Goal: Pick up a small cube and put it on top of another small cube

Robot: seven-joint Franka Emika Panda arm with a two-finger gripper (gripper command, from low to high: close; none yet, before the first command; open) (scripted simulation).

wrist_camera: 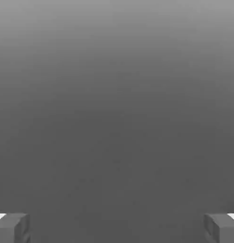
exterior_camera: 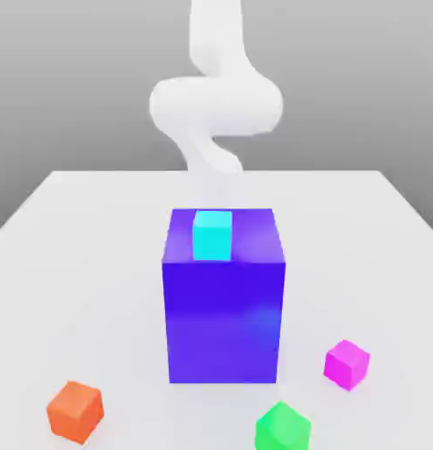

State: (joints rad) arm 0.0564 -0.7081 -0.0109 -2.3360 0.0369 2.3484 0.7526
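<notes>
At the exterior view's lower left sits an orange cube (exterior_camera: 75, 411); at its centre, a cyan cube (exterior_camera: 212, 235) rests atop the big blue block (exterior_camera: 224, 321); lower right, a green cube (exterior_camera: 283, 428), then a magenta cube (exterior_camera: 347, 364). The claw (wrist_camera: 117, 228) stands open and empty, probably above the exterior view's frame, so reaching any small cube likely means coming down.
</notes>
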